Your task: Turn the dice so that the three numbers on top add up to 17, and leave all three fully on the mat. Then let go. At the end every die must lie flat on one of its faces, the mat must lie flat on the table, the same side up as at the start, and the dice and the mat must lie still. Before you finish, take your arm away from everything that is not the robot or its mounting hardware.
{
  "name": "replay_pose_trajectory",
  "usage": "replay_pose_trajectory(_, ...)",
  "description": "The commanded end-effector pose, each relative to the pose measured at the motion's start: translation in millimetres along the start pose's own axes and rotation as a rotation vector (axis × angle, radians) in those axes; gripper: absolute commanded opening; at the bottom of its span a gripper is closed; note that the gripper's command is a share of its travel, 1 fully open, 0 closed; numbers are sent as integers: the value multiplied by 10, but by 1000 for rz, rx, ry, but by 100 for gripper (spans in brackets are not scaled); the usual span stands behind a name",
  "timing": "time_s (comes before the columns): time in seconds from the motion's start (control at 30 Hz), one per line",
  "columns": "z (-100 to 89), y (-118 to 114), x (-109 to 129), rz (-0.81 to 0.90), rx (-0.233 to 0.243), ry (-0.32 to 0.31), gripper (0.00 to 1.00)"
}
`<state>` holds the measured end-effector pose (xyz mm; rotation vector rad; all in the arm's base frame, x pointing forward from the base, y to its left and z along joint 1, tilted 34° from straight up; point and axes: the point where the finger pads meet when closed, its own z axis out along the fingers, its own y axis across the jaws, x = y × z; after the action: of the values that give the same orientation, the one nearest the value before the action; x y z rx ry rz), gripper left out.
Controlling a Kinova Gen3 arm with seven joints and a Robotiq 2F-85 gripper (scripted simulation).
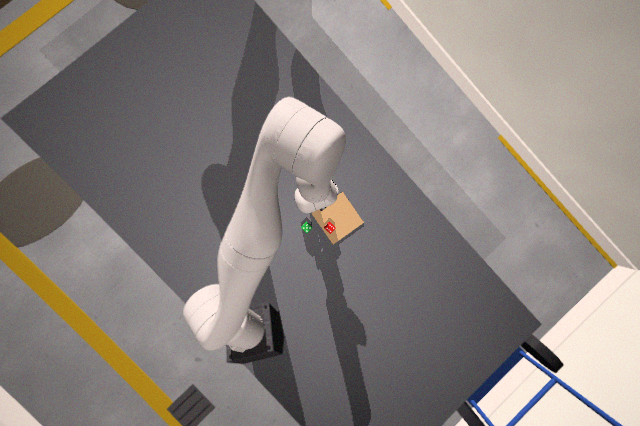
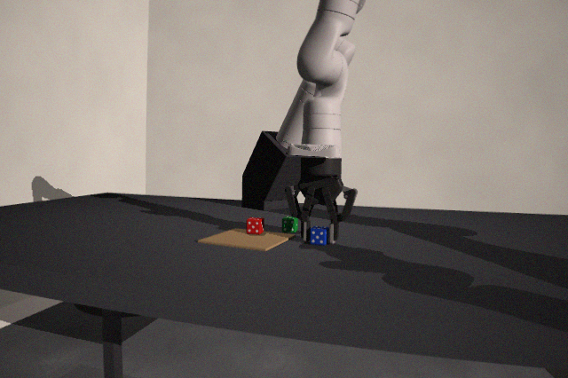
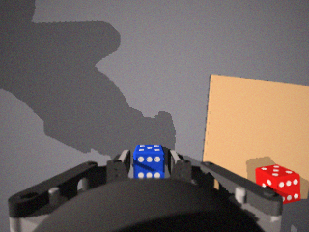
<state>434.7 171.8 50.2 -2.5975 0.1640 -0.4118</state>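
Gripper [image 2: 319, 238] straddles the blue die [image 2: 319, 235] on the table just beside the tan mat [image 2: 242, 240], fingers half open, nothing gripped; red die [image 2: 255, 225] on mat, green die [image 2: 289, 224] just off it.

Red die [image 2: 254, 225] on tan mat [image 2: 245, 240]; green [image 2: 289, 224], blue [image 2: 319, 235] dice off it.

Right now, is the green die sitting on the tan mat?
No, the green die sits on the dark table just beside the mat, off its edge.
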Motion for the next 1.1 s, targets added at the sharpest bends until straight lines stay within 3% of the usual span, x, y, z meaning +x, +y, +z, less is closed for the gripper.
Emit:
replay_pose_trajectory(0.0,-4,0,5,0,0,1,46)
replay_pose_trajectory(0.2,-4,0,5,0,0,1,46)
replay_pose_trajectory(0.23,-4,0,5,0,0,1,26)
replay_pose_trajectory(1.07,-4,0,5,0,0,1,26)
